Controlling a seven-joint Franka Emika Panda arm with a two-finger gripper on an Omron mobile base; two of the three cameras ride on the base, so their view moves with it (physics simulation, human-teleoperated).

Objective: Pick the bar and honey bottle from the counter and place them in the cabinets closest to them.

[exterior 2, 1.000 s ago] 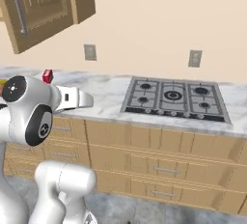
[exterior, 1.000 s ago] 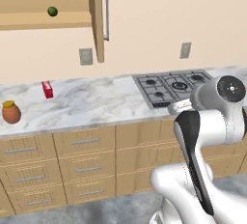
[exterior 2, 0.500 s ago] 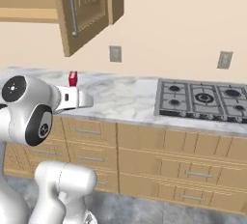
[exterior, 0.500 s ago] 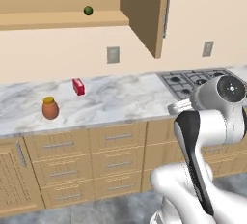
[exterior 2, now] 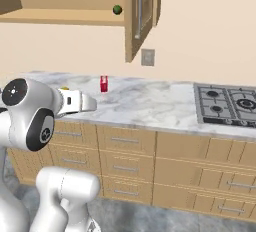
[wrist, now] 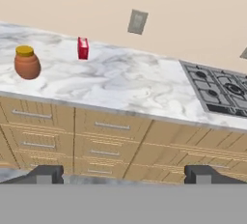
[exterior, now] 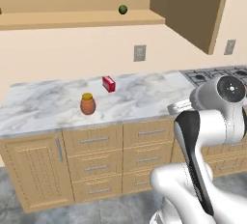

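Nearest you, the gripper hangs in front of the counter, its jaws spread wide and holding nothing; the two dark fingertips stand well apart at the bottom of the hand view, level with the wooden drawers. On the marble top, the honey bottle stands upright toward the left, near the front edge, its yellow cap on. Further back, closer to the wall, you see a red box, apart from the bottle and to its right. You cannot make out a white packet with a red end anywhere on the top. At the right end of the counter lies the gas hob. On the wall behind is a grey outlet plate. Above, the cabinets stand open, a small green ball resting on the shelf floor, and the door swung outward.
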